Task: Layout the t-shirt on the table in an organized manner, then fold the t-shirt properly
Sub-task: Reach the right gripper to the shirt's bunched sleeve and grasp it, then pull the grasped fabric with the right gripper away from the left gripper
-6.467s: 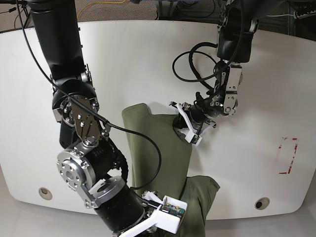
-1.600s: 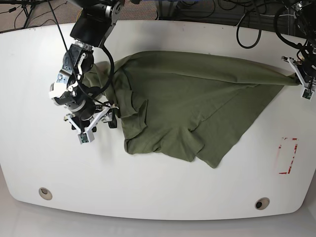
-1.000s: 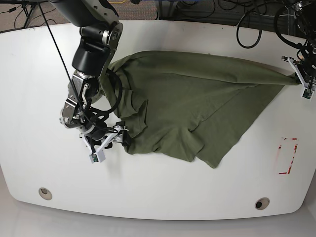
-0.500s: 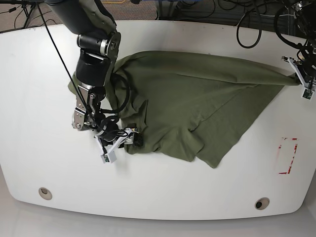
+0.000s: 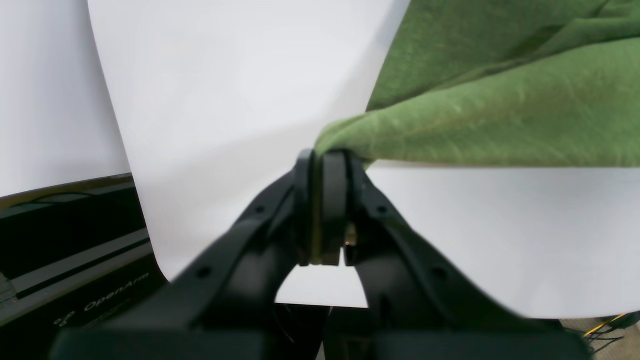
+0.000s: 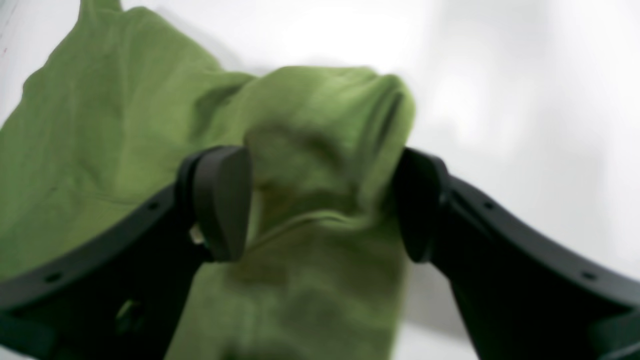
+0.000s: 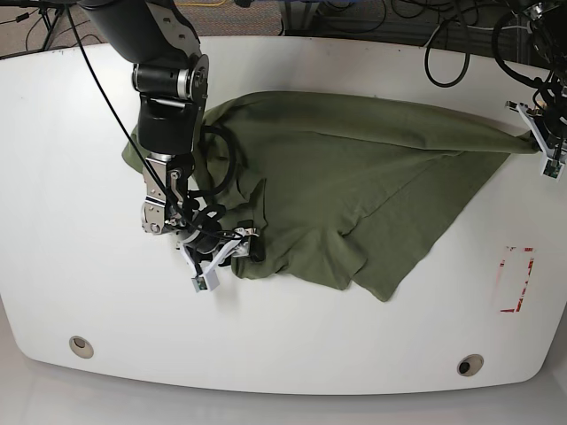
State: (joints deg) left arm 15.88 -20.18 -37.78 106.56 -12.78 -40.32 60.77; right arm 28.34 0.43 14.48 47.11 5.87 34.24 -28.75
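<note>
The olive-green t-shirt (image 7: 354, 186) lies spread and rumpled across the middle of the white table (image 7: 71, 177). My left gripper (image 7: 536, 142) sits at the table's right edge, shut on a stretched corner of the t-shirt (image 5: 450, 135), with the cloth pinched between its pads (image 5: 327, 170). My right gripper (image 7: 232, 251) is low at the shirt's lower left edge. In the right wrist view its jaws stand open around a bunched fold of the t-shirt (image 6: 325, 150), one pad (image 6: 222, 200) on each side.
A red-and-white tape rectangle (image 7: 516, 279) marks the table at the right. Two round grommet holes (image 7: 81, 345) (image 7: 470, 364) sit near the front edge. Cables hang behind the table's far edge.
My right arm has moved down and to the right along the shirt's left edge, reaching its lower left corner. The left gripper has moved up and across to the table's right edge, holding its corner.
</note>
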